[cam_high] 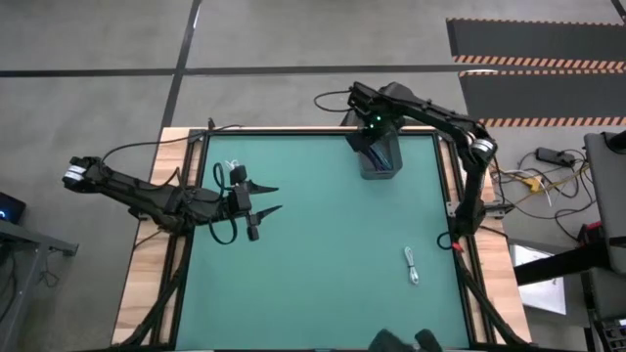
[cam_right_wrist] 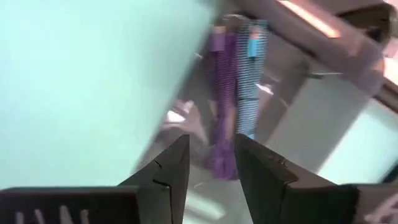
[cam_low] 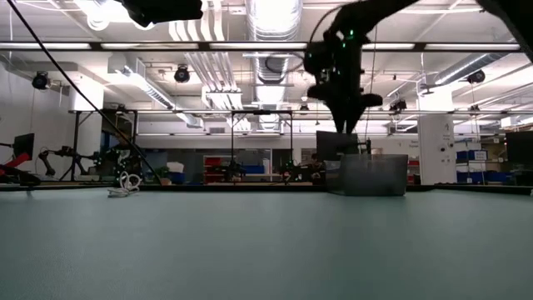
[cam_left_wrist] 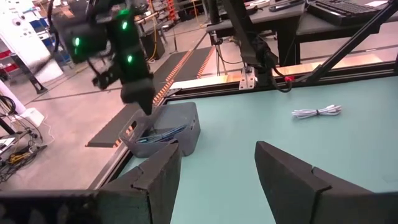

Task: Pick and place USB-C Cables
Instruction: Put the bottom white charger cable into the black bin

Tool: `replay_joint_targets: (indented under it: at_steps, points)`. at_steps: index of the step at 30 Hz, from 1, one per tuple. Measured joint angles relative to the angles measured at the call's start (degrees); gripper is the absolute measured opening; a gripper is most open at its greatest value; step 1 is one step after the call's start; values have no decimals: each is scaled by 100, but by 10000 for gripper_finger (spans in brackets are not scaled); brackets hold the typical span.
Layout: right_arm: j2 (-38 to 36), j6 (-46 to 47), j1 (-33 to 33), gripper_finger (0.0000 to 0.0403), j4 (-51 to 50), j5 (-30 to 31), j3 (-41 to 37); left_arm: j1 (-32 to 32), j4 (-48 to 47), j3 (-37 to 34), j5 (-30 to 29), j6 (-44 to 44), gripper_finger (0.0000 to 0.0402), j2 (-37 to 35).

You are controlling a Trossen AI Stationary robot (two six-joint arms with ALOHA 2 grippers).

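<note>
A white coiled cable (cam_high: pixel 233 169) lies on the green mat near the table's left edge, just far of my left gripper (cam_high: pixel 278 198), which is open, level and touches nothing. A light grey cable (cam_high: pixel 412 265) lies near the right edge; the left wrist view shows it too (cam_left_wrist: pixel 317 112). My right gripper (cam_high: pixel 377 137) hangs open above the grey bin (cam_high: pixel 380 161) at the far edge, fingers pointing down into it. Two bundled cables (cam_right_wrist: pixel 239 87), one bluish and one darker, lie in the bin below the fingers (cam_right_wrist: pixel 177 162).
The bin (cam_low: pixel 372 175) stands on the mat against the far edge, right of the middle. Wooden borders and black frame rails (cam_high: pixel 176 254) run along both sides of the mat. The mat's middle and near part (cam_high: pixel 323 274) are bare.
</note>
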Motion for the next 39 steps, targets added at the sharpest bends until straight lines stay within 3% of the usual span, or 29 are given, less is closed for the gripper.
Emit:
replay_joint_targets:
  at_steps: [10,24,39]
  points:
    - [-586,762,1529,120,-124,-324,-9,0,-2,0,0,-9,190,0]
    - [-474,2572,3751,123,-516,-248,-97,0,-9,0,0,-26,190,0]
    - [-498,4680,5338,123,-515,-128,-1576,0,-9,0,0,-24,190,0]
